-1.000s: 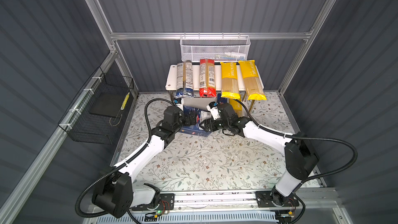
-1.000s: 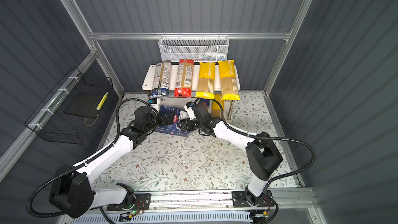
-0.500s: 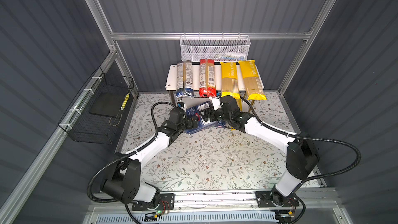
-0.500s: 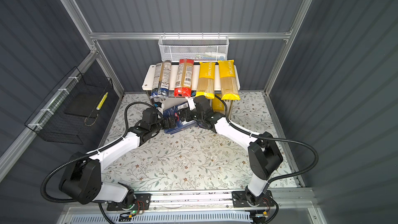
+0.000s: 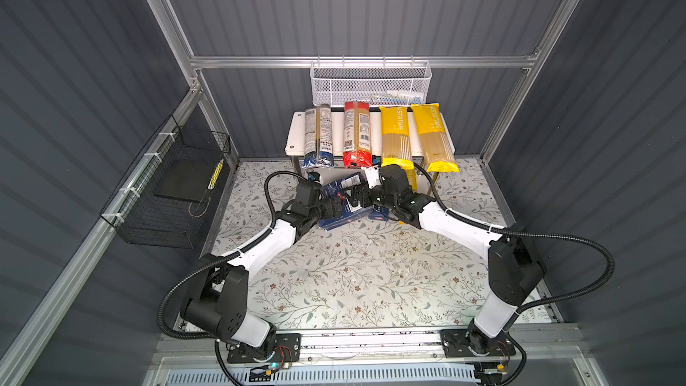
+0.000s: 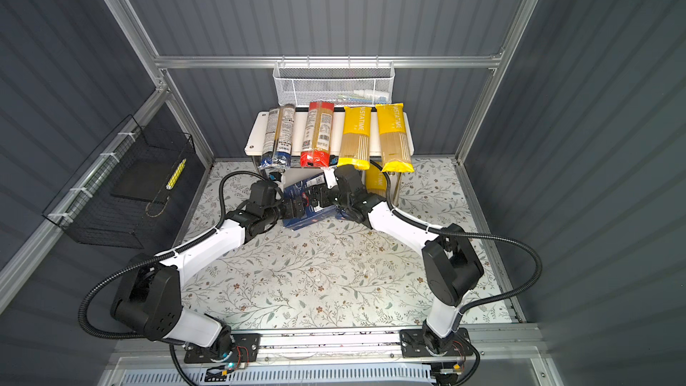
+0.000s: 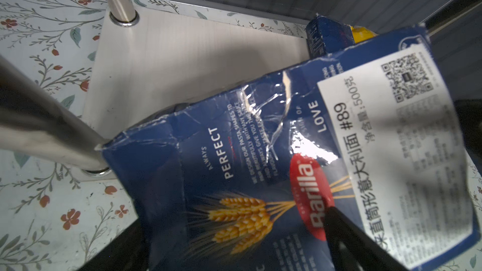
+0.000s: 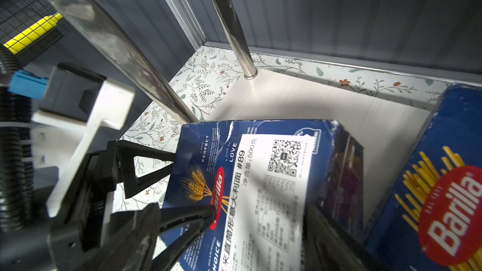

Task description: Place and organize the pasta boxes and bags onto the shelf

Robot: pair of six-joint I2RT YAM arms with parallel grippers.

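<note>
Arm bases sit at the near edge of the floral bench [image 5: 352,272], both arms reaching far toward the middle. Black wire basket [image 5: 174,194] hangs on the left wall, well apart from the work. Left gripper [image 5: 336,205] is open astride the wide box [image 7: 198,168] at its near-left corner: one finger [image 7: 347,233] lies on the printed top face at the red Barilla logo, the other goes under the box. Right gripper [image 5: 357,198] comes in from the right with jaws spread wide astride the same box, one finger [image 8: 328,230] down along its right side; whether it actually squeezes, cannot tell. Wide box is tilted, white label up, far end poking over the front of the shelf [image 5: 337,131] at the lower board [image 8: 300,100], far-left corner right by the front-left chrome leg [image 7: 52,126]. Just right of it on the lower board lies the slim box [image 8: 438,178], lengthwise front to back. Right of that sits the lower yellow bag [image 6: 374,181], mostly hidden. Top board [image 5: 295,139] carries four bags side by side, lengthwise front to back, near ends overhanging the front edge: left to right the blue-ended bag [image 5: 317,131], red-ended bag [image 5: 357,131], inner yellow bag [image 5: 396,135], outer yellow bag [image 5: 434,135]. Behind the shelf a white mesh basket [image 5: 371,87] hangs on the far rail.
</note>
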